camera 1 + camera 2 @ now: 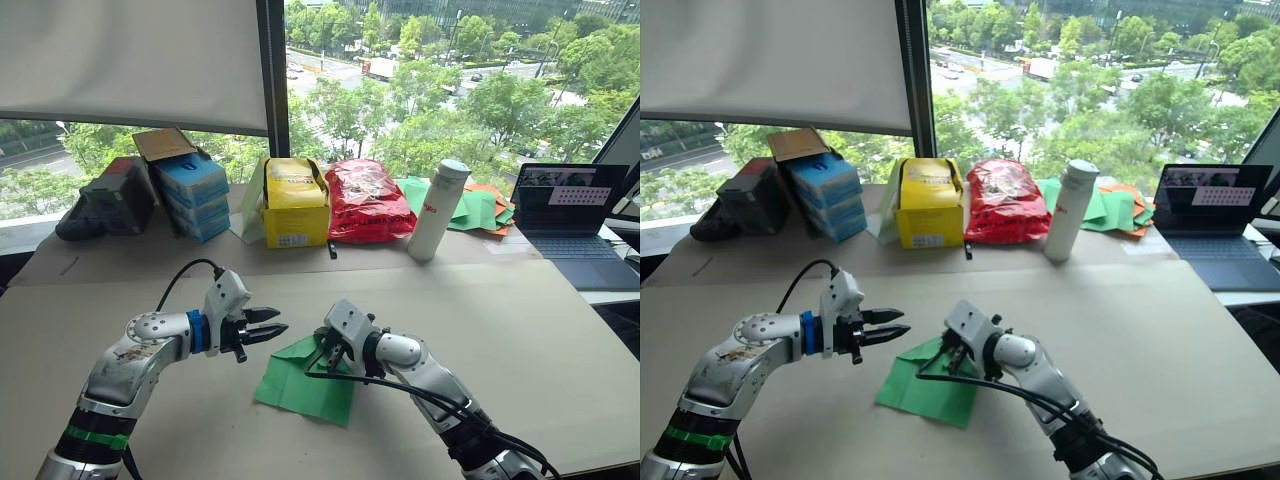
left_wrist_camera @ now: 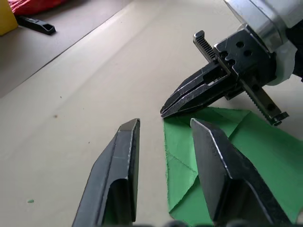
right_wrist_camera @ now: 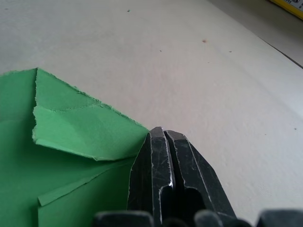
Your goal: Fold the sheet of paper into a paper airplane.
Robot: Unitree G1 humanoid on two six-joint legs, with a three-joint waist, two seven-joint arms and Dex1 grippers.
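The sheet of paper (image 1: 300, 390) is bright green and lies flat on the beige table (image 1: 500, 330), with folded flaps and creases at its far corner (image 3: 71, 123). My right gripper (image 1: 330, 355) is shut, and its tips (image 3: 163, 135) rest on the paper's far edge beside a folded flap. Just left of that corner, slightly above the table, my left gripper (image 1: 283, 321) is open and holds nothing. In the left wrist view its fingers (image 2: 118, 161) straddle the paper's edge (image 2: 182, 156) and point at the right gripper (image 2: 165, 111).
Along the table's back stand blue boxes (image 1: 192, 195), a yellow box (image 1: 295, 203), a red bag (image 1: 365, 200), a white bottle (image 1: 438, 210), a pile of green and orange sheets (image 1: 478, 210) and a laptop (image 1: 570, 215). A black cable (image 1: 400, 385) runs along my right arm.
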